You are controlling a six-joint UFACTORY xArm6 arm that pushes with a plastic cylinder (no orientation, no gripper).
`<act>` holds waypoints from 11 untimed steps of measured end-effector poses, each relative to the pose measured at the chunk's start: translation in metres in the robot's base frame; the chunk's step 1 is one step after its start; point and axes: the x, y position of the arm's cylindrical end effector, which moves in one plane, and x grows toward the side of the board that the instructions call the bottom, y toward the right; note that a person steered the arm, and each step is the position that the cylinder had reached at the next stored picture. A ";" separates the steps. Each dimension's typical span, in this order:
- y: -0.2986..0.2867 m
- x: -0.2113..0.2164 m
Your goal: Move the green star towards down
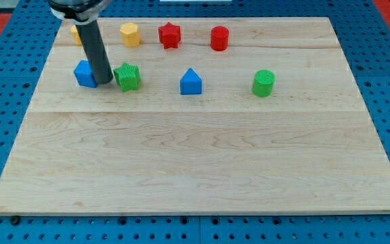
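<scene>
My tip (105,82) btwn ridged green star (127,76) & blue block (84,74)

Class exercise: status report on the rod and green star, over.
My tip between blue block and green star. Star in upper row, not yet moved down. Nothing below star.

green star (127,76), flat, board's upper left
</scene>
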 end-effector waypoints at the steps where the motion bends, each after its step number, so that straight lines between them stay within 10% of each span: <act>1: -0.025 -0.012; 5: 0.076 -0.014; 9: 0.124 0.136; 11: 0.117 0.056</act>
